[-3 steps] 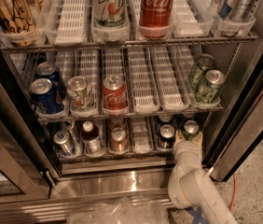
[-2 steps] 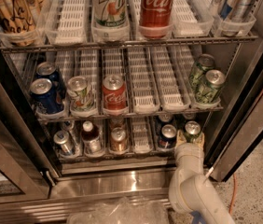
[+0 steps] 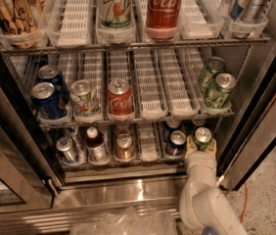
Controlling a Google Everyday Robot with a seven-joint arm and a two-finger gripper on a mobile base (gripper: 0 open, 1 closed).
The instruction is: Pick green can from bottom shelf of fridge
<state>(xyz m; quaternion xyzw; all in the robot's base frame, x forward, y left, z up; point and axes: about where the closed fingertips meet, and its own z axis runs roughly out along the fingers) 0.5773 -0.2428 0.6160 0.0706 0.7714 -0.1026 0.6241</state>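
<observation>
Upright in the rightmost lane of the bottom shelf (image 3: 148, 143) of the fridge (image 3: 128, 190): green can (image 3: 202, 135), nestled inside gripper (image 3: 201, 145), prongs either side; whether pressing it, cannot tell.

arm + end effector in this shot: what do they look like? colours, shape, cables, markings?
Arm: smooth off-white shell, fat rounded tubular segments, a blue patch at its lowest visible edge. No markings or cables show on it. End effector: cream-tinted, at the right front of the white-laned wire bottom shelf.
</observation>
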